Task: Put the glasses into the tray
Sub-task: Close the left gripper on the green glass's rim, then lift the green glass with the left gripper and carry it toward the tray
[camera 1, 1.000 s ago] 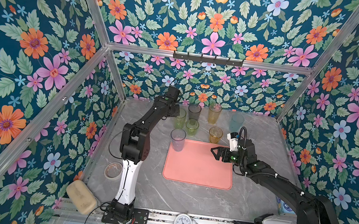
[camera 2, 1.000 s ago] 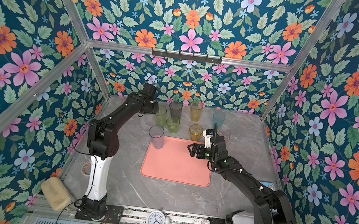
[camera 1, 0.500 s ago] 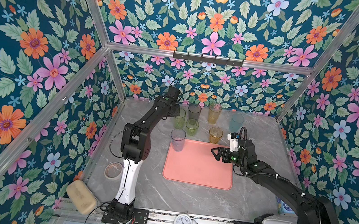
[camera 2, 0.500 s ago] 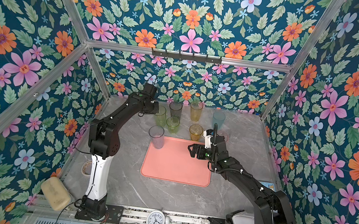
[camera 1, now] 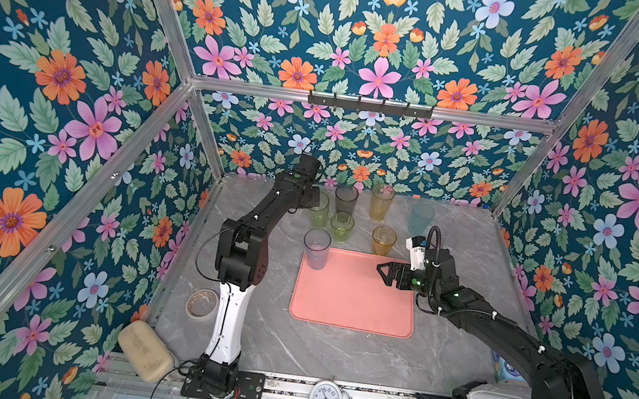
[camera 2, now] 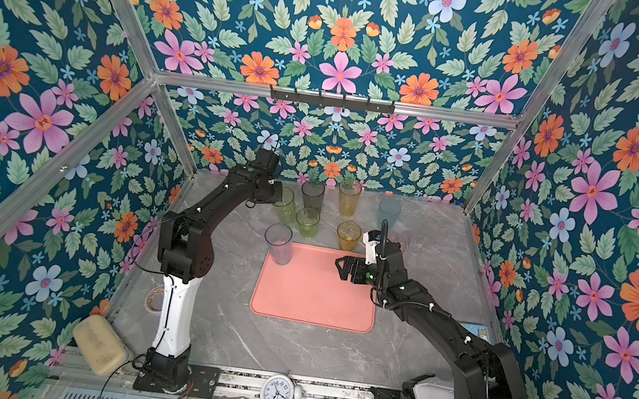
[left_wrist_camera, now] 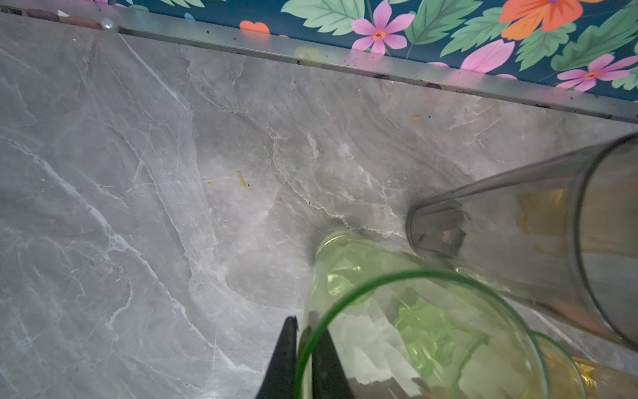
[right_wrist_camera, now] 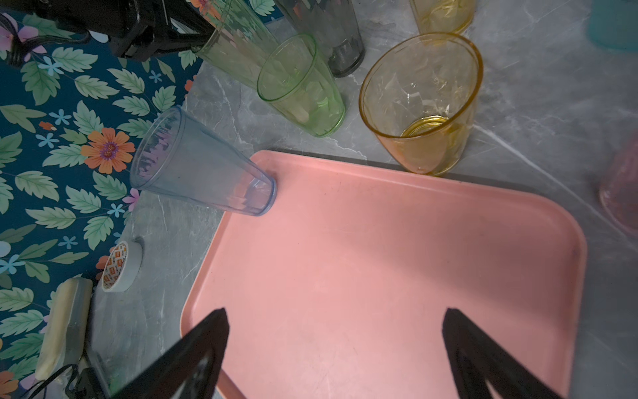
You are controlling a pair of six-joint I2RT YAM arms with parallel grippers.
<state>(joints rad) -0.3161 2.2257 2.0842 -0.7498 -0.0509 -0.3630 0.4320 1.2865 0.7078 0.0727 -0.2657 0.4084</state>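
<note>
The left claw (left_wrist_camera: 303,323) is clamped on the wall of the tall green glass (left_wrist_camera: 397,328), with one finger outside the rim and one inside. The glass is held upright, its long axis vertical. Its base appears to rest on the table (camera 1: 331,353) at the far left of the cluster, just beside the grey glass (left_wrist_camera: 518,241). The right claw (right_wrist_camera: 335,345) is spread wide and empty above the far right part of the tray (camera 1: 353,310).

One pale blue glass (camera 1: 316,248) is stood at the tray's far left corner. The rest are grouped on the table beyond the tray's far edge.

From the held glass, the tray lies toward the near side and slightly to the right. The short green glass (camera 1: 342,227) is placed just beside the held glass on that side, and the pale blue glass is met straight toward the near side. The left arm is judged the nearer one.

A lift is judged to be needed before the carry, so that the neighbours' rims are cleared. With a rim pinch the glass could swing, so a slow carry is advised. The tray's middle is bare, and a set-down there is favoured.
</note>
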